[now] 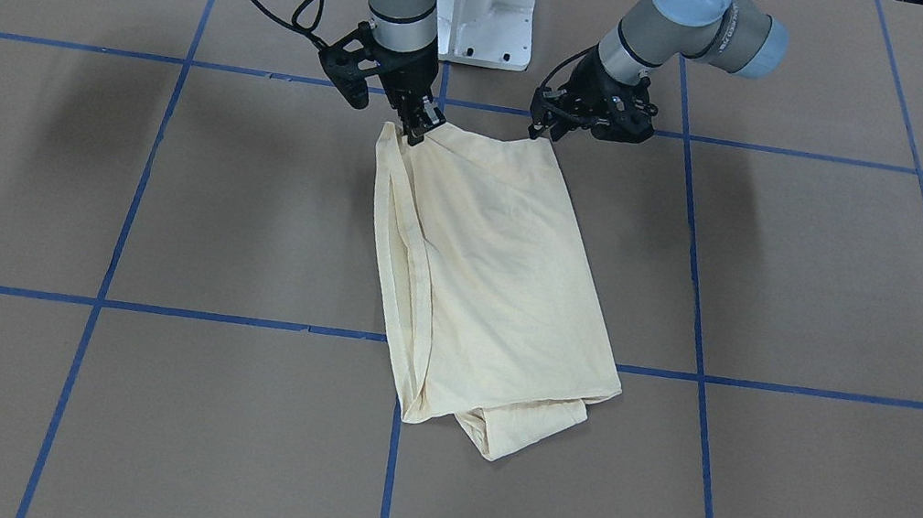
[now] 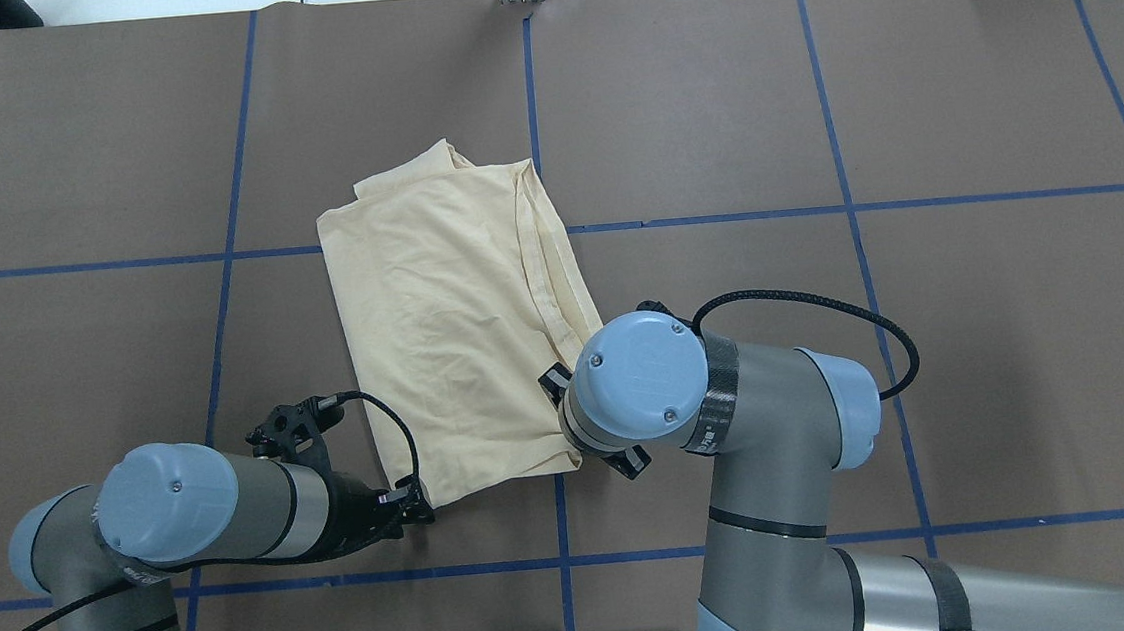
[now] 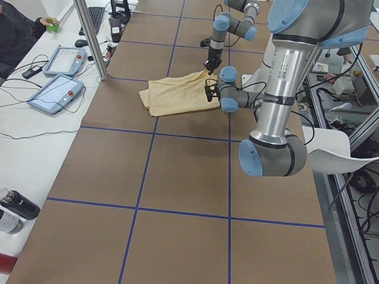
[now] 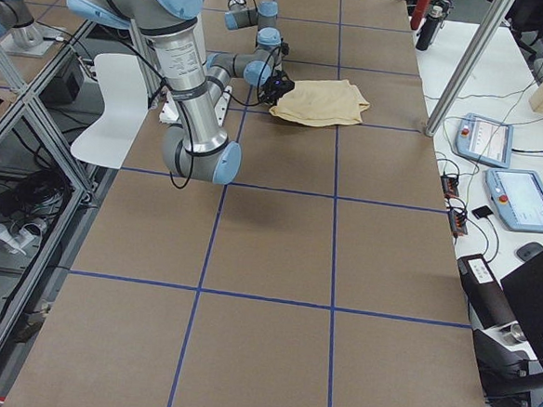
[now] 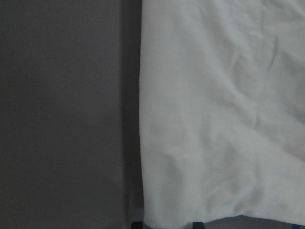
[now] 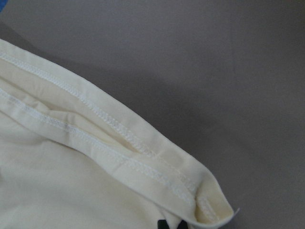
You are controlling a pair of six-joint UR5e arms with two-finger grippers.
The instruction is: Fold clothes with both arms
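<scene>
Currently the cream-yellow T-shirt (image 1: 495,283) lies on the brown counter (image 1: 791,283), folded into a long narrow rectangle, print not visible. It sits slightly skewed over a crossing of the blue tape lines (image 1: 230,319), with a lumpy folded end on the side far from the robot and two stitched hems stacked along its right-arm edge. The right end effector (image 1: 420,125) points down at the near corner on that side, narrow and pinching the hem corner. In the right wrist view the dark fingertips (image 6: 162,224) sit close together on the cloth, and the corner looks raised a little, casting a shadow on the counter. The left end effector (image 1: 546,124) is low and angled steeply down at the other near corner. In the left wrist view its fingertips (image 5: 137,223) are spread apart with the shirt's corner edge between them, so it is not clamped. The rest of the shirt lies flat with light wrinkles. Both end effectors are at the shirt's robot-side end, just in front of the white pedestal base (image 1: 486,13). In the overhead view the right wrist hides its own end effector. The left side view shows two tablets (image 3: 56,94) and some bottles (image 3: 8,209) on a white bench beside the counter.
</scene>
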